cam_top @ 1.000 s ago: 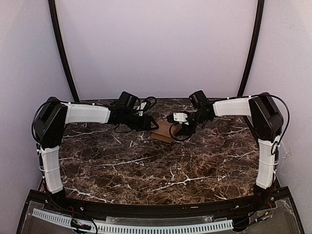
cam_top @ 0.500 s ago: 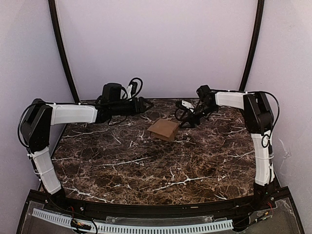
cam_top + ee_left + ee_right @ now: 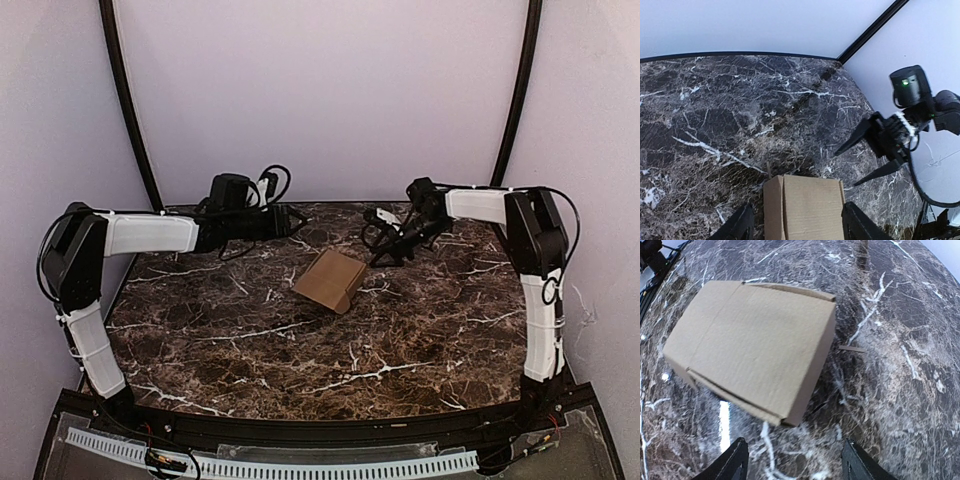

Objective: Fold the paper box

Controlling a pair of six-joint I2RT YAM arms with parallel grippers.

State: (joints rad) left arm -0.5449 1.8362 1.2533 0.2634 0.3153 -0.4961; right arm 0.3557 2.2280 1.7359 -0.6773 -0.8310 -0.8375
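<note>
Paper box [image 3: 330, 280] lay free on surface [image 3: 250, 340] near middle. Left pincer [image 3: 298, 218] and right pincer [image 3: 846, 169] both apart, empty.

The left hand [image 3: 797, 227] shows only its two dark fingers [image 3: 740, 226] at the bottom edge, spread wide with nothing gripped. Just ahead, framed between them, the brown paper box [image 3: 805, 207] lies on the dark, white-veined marble tabletop [image 3: 715, 125]. A crease runs along the box's top near its left side. Further ahead and to the right, the right hand [image 3: 845, 170] points leftward, its jaws apart.
</note>
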